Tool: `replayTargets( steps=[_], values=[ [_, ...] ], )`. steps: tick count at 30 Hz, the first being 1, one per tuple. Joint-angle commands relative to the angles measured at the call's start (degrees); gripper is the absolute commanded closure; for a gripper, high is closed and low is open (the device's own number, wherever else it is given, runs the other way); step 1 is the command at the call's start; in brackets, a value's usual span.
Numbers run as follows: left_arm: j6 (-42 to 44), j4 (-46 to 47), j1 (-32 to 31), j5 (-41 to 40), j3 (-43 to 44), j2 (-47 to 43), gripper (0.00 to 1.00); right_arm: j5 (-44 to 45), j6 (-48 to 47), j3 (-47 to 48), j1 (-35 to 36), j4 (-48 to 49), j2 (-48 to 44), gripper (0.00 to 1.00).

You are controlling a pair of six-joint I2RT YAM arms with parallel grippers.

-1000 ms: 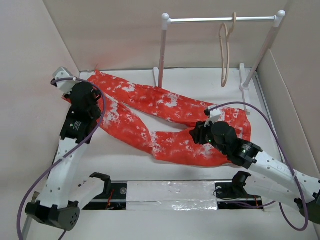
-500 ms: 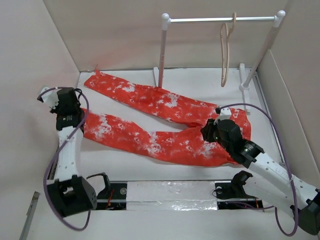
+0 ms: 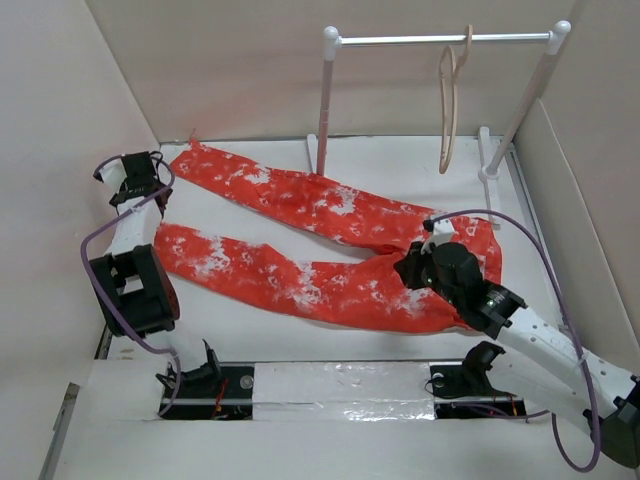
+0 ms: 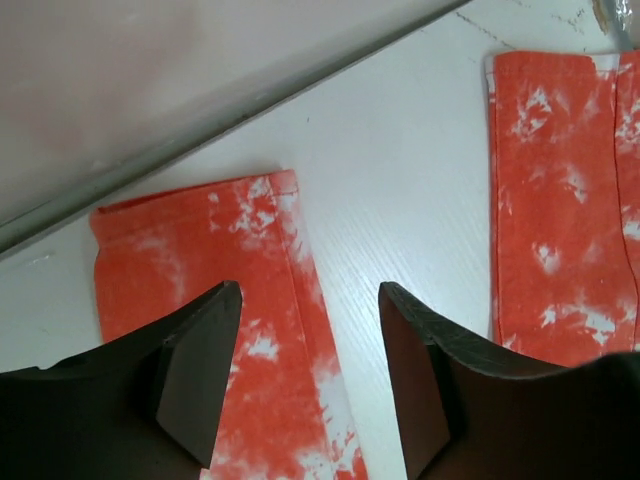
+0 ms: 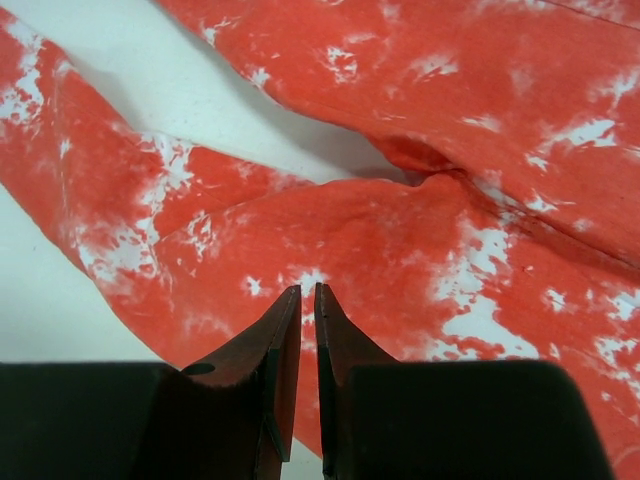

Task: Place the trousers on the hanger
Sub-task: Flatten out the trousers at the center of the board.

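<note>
The orange-red trousers (image 3: 340, 215) lie flat on the white table, both legs stretched toward the left. My left gripper (image 3: 145, 178) hovers open just above the near leg's cuff (image 4: 200, 230), with nothing between its fingers (image 4: 310, 290); the far leg's cuff (image 4: 560, 180) shows to its right. My right gripper (image 3: 410, 265) hangs over the cloth near the crotch (image 5: 400, 230), its jaws drawn together to a thin slit (image 5: 308, 288), and no cloth shows pinched in them. The pale wooden hanger (image 3: 448, 150) hangs bare from the rack's bar at the back right.
A white tube rack with a metal crossbar (image 3: 420, 40) stands at the back, its feet (image 3: 488, 172) on the table. Beige walls (image 3: 90, 90) close in the left, back and right. A silvery taped strip (image 3: 340, 385) runs between the arm bases.
The left gripper dragged the near leg out to the left, then opened and let go of its cuff. The right gripper's jaws have closed nearly together over the cloth.
</note>
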Motion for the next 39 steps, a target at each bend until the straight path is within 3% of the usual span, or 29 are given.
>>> replayTargets(
  steps=[1,2,4,7,8,11,12,14,17,18,19,25,35,39],
  values=[
    [-0.4,2.8,0.1,0.4,-4.3,-7.5,0.45,-0.6,-0.3,-0.7,0.9,5.0,0.3,0.84],
    [-0.6,3.7,0.1,0.0,-6.3,-8.9,0.44,-1.3,-0.4,-0.7,0.9,5.6,0.4,0.84],
    [-1.4,4.6,0.1,-1.9,-10.8,-12.0,0.32,-2.3,-1.1,-0.7,1.4,7.0,1.6,0.84],
    [-1.1,2.8,0.1,-4.3,-12.1,-11.9,0.32,-3.4,-1.7,-0.8,2.0,8.5,3.6,0.92],
    [-1.5,1.1,0.1,-5.1,-11.3,-11.0,0.35,-3.7,-1.7,-0.7,2.7,7.9,4.0,0.97],
    [-4.2,-3.9,0.1,-6.6,-10.4,-7.7,0.56,-3.6,-1.4,-0.9,4.2,7.8,2.9,1.0],
    [-5.3,-4.9,0.1,-6.8,-10.7,-7.2,0.69,-3.4,-1.3,-1.1,4.2,7.9,2.4,1.0],
    [-6.6,-6.3,0.7,-5.8,-11.8,-7.6,0.72,-3.1,-1.2,-2.0,4.7,7.9,0.4,1.0],
    [-8.5,-4.9,2.3,-5.6,-16.1,-10.2,0.64,-3.3,-1.2,-2.6,4.7,7.7,-1.2,0.99],
    [-9.8,-4.7,2.8,-5.8,-18.1,-11.0,0.54,-3.5,-1.3,-2.7,4.7,7.3,-1.5,0.99],
    [-10.0,-3.7,3.3,-5.8,-18.9,-11.2,0.51,-3.7,-1.4,-2.7,4.7,7.1,-1.6,0.99],
    [-9.3,-3.0,7.0,-5.0,-20.2,-8.6,0.43,-6.3,-1.7,-3.2,4.7,6.5,-2.0,0.98],
    [-7.4,1.3,7.6,-1.1,-17.7,-1.3,0.42,-6.3,-1.7,-3.5,4.7,6.8,-2.3,0.97],
    [-8.0,2.3,7.6,0.2,-17.3,1.7,0.56,-4.8,-1.5,-2.8,4.7,6.2,-1.1,0.97]
  ],
)
